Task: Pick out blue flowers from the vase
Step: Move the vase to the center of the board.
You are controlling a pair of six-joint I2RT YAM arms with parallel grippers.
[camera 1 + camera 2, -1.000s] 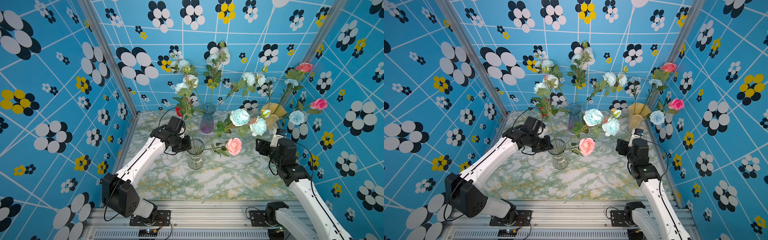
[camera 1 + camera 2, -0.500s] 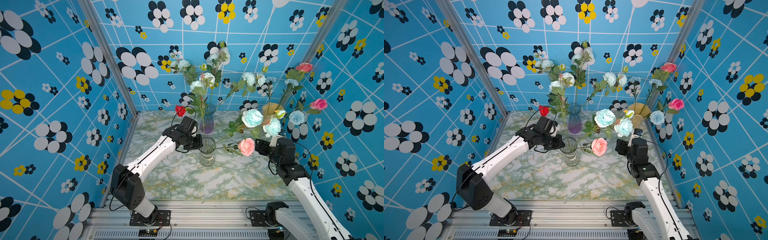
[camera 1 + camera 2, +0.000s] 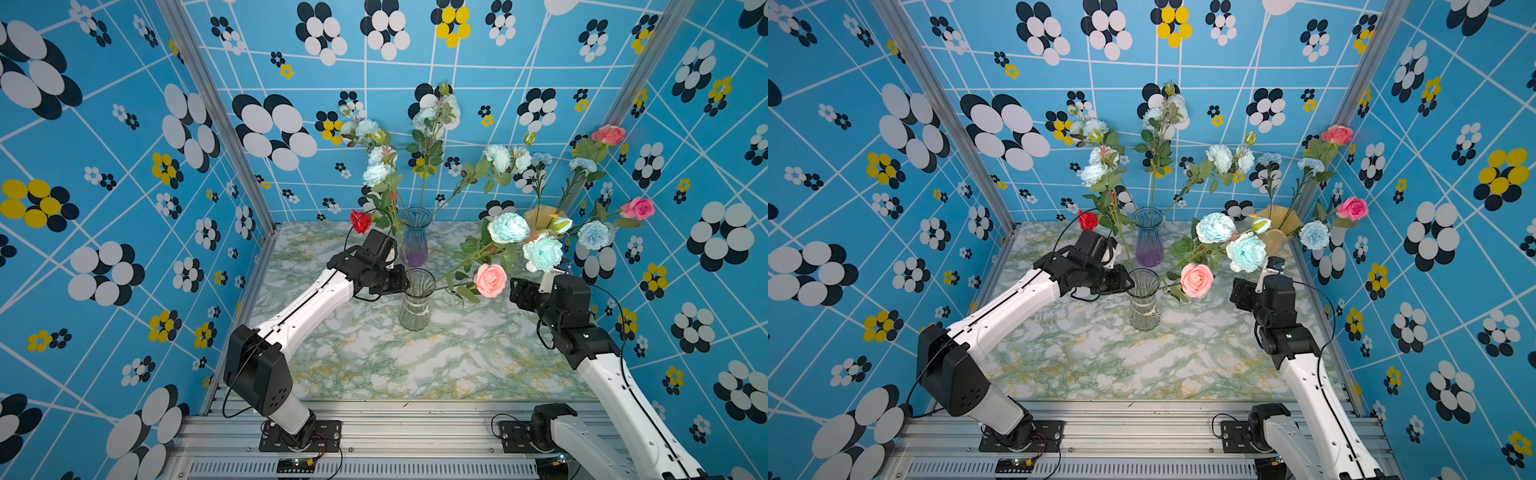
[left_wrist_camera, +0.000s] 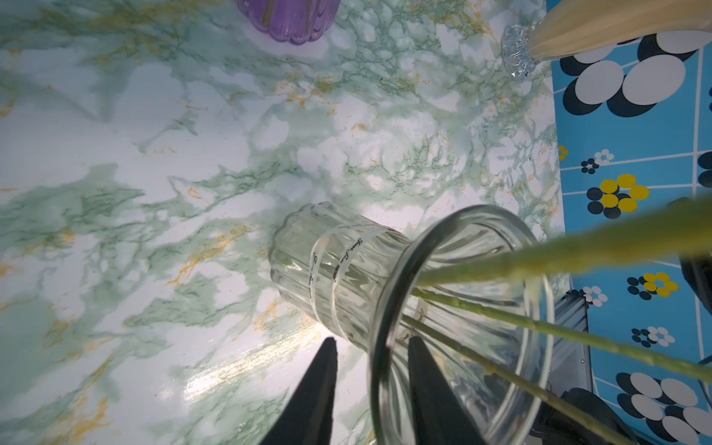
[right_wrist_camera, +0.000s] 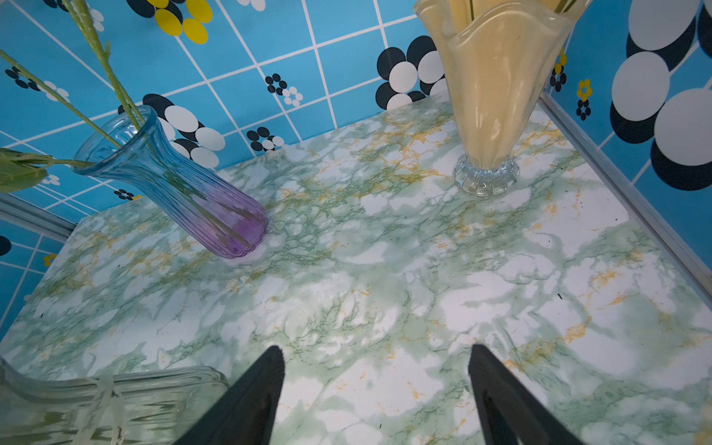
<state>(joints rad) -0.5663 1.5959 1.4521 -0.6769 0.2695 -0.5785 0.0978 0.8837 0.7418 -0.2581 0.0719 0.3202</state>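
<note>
A clear glass vase [image 3: 417, 301] [image 3: 1144, 301] stands mid-table with several green stems [image 4: 539, 327] in it. Two large pale blue flowers [image 3: 508, 227] [image 3: 542, 252] and a pink rose [image 3: 490, 279] lean out to its right. An upright stem carries smaller blue flowers [image 3: 376, 172] and a red rose [image 3: 360, 220]. My left gripper [image 3: 403, 278] [image 4: 372, 341] is open at the vase's left rim, one finger inside the rim and one outside, with a gap showing. My right gripper [image 3: 518, 291] [image 5: 375, 362] hangs open and holds nothing, right of the vase, under the blooms.
A blue-to-purple glass vase [image 3: 415, 239] [image 5: 181, 185] with blue flowers [image 3: 496, 158] stands behind the clear one. A yellow fluted vase [image 3: 540, 216] [image 5: 493, 96] at the back right holds pink roses [image 3: 638, 208] and blue carnations [image 3: 593, 235]. Patterned walls close in three sides.
The left arm has drawn the clear vase and its flowers to the right across the table, and its jaws have since parted at the rim. The right arm has hardly moved.
</note>
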